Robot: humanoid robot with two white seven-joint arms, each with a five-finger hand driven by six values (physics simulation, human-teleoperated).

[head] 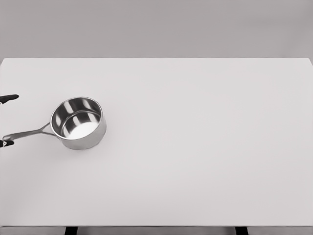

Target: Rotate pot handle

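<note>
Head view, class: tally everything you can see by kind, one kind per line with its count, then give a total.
Pot: 1
Table: 1
Black fingertips at the left edge: 2
Total: 4

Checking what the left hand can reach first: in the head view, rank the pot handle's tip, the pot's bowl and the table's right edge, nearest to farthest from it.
From the left hand's fingertips at the picture's left edge:
1. Handle tip, just beside them.
2. Pot bowl, left of centre.
3. Table's right edge, far right.
</note>
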